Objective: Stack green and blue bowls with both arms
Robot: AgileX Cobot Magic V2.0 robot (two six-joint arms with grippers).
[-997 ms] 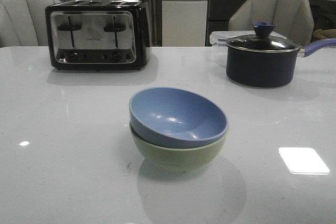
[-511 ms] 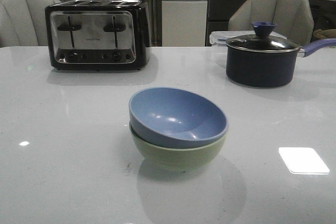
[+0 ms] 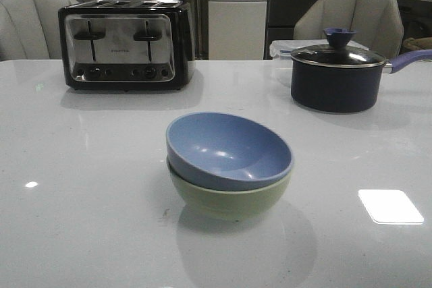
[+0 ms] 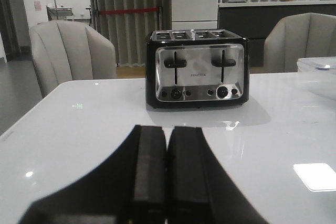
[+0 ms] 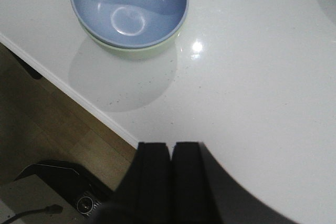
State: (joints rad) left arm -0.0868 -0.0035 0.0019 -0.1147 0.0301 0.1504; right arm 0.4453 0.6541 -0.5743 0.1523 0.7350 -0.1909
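Note:
The dusty blue bowl [image 3: 226,148] sits nested inside the pale green bowl [image 3: 229,199] in the middle of the white table. The stack also shows in the right wrist view, blue bowl [image 5: 129,4] over green bowl [image 5: 137,52]. Neither arm shows in the front view. My left gripper [image 4: 167,132] is shut and empty, low over the table, facing the toaster. My right gripper [image 5: 170,148] is shut and empty, above the table's front edge, well apart from the bowls.
A black and chrome toaster [image 3: 125,45] stands at the back left. A dark lidded saucepan [image 3: 337,75] with a blue handle stands at the back right, a clear container behind it. Chairs stand behind the table. The table's edge [image 5: 79,98] and floor show below.

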